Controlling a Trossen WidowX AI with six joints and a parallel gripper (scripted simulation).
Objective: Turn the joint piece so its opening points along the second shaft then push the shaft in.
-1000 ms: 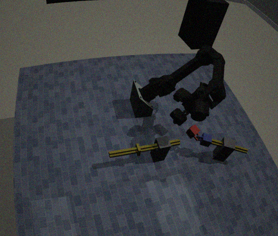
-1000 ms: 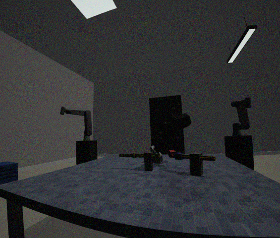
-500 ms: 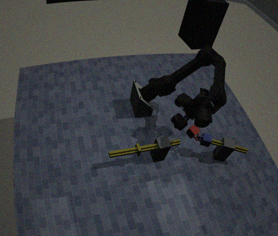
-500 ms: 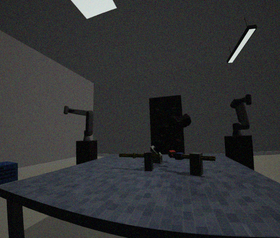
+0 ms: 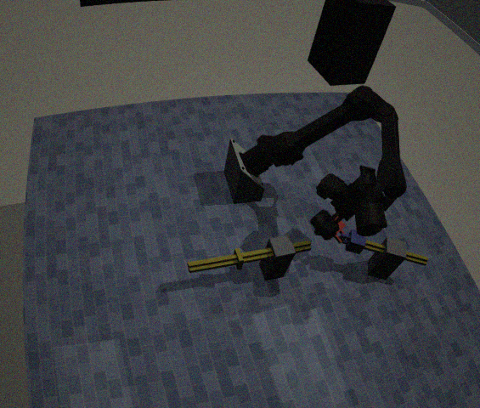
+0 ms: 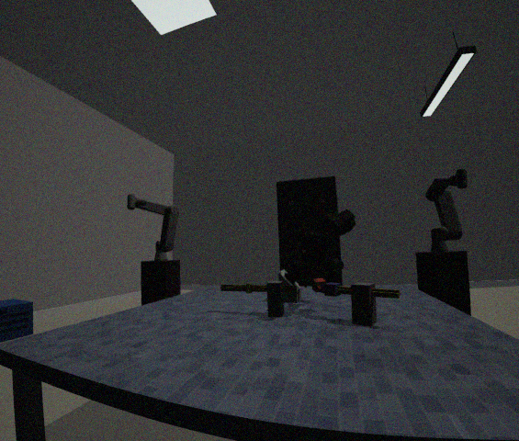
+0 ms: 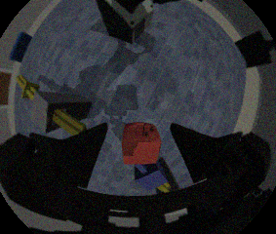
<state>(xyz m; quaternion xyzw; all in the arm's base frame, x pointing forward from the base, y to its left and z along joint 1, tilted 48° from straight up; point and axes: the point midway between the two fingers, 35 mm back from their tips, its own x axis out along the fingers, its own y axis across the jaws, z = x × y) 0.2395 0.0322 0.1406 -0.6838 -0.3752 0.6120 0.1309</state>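
- Your gripper (image 5: 336, 215) (image 7: 139, 127) stands wide apart with nothing clamped; in the wrist view the red joint piece (image 5: 341, 226) (image 6: 319, 283) (image 7: 141, 143) lies between the fingertips, touching neither.
- That piece sits at the blue part (image 5: 357, 237) (image 6: 332, 288) (image 7: 151, 179) on the fixed shaft's end; your single arm is right above it.
- It points off at an angle, towards the arm's base side, and its long axis looks out of line with the sliding shaft (image 5: 213, 262) (image 6: 235, 288) (image 7: 69, 122).
- You'd probably close on it squarely, then turn it.

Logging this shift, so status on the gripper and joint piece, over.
Gripper open, empty. Red joint piece between fingers, ungripped. Second shaft outside it.
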